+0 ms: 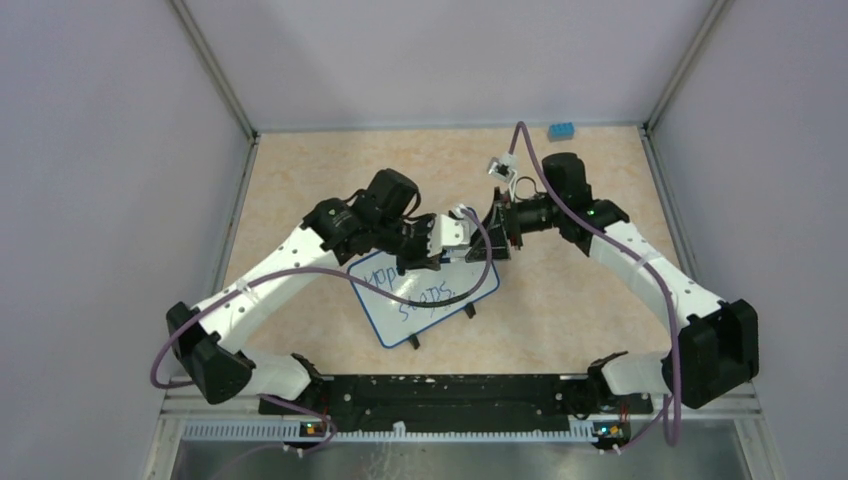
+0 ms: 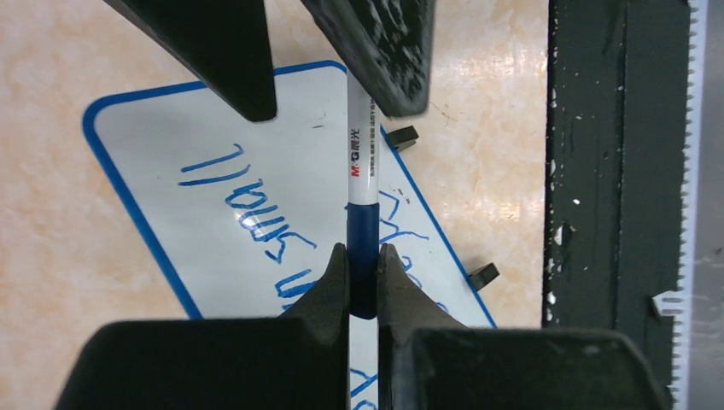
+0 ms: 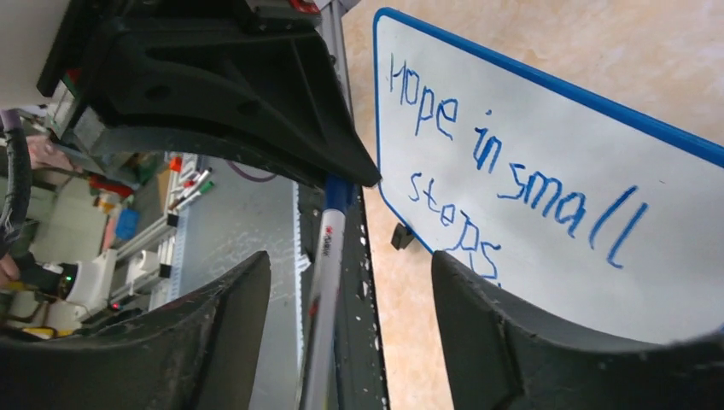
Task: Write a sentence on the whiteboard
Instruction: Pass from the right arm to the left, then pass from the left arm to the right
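The whiteboard [image 1: 440,305] lies skewed on the tabletop [image 1: 570,290] at the centre of the top view. Its sentence [image 3: 512,175] is largely hidden there under the meeting arms, and "steps" is cut off low in the right wrist view. The left gripper [image 2: 363,256] jaws clamp the blue end of a marker [image 2: 362,145]; the right gripper [image 3: 346,260] jaws gape wide around its barrel

Left gripper [image 2: 363,278] faces right gripper [image 3: 348,260] tip to tip. Left jaws clamp the marker [image 2: 362,154]; right jaws stand wide apart.
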Available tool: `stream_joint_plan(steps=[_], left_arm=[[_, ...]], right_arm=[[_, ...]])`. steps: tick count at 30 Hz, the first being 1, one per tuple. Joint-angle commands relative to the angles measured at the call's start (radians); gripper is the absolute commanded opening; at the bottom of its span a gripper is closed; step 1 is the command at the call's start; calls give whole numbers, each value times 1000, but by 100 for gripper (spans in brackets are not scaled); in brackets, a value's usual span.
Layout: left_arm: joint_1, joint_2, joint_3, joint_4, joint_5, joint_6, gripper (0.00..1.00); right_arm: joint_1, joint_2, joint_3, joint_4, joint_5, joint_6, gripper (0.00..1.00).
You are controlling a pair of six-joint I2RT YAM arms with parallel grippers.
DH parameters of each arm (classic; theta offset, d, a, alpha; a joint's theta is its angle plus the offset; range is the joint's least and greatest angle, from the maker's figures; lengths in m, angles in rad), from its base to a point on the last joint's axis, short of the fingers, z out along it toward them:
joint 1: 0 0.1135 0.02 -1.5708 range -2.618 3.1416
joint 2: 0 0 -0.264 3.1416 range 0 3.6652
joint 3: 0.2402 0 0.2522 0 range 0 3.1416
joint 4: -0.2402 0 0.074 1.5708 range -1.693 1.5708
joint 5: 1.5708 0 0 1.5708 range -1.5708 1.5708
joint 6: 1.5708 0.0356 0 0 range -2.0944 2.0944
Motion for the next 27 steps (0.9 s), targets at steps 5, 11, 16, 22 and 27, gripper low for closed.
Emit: stream_joint_plan(steps=[5,11,16,22,27], left_arm=[[-47,-160,-44,20,-161,377,0],[-202,-247,-129,-25,-441,737,0],[-263,-264,-144,-1,-524,861,0],[-297,-289,-200,53,-562,888,0],[-307,-298,-226,91,-579,885,0]], right_arm=[[-26,-80,153,-285,59,-184,73],[55,-32,244,-469,154,-320,74],[137,28,265,-550,195,-360,72],[208,81,278,-578,198,-369,65],[221,102,289,-552,189,-342,58]])
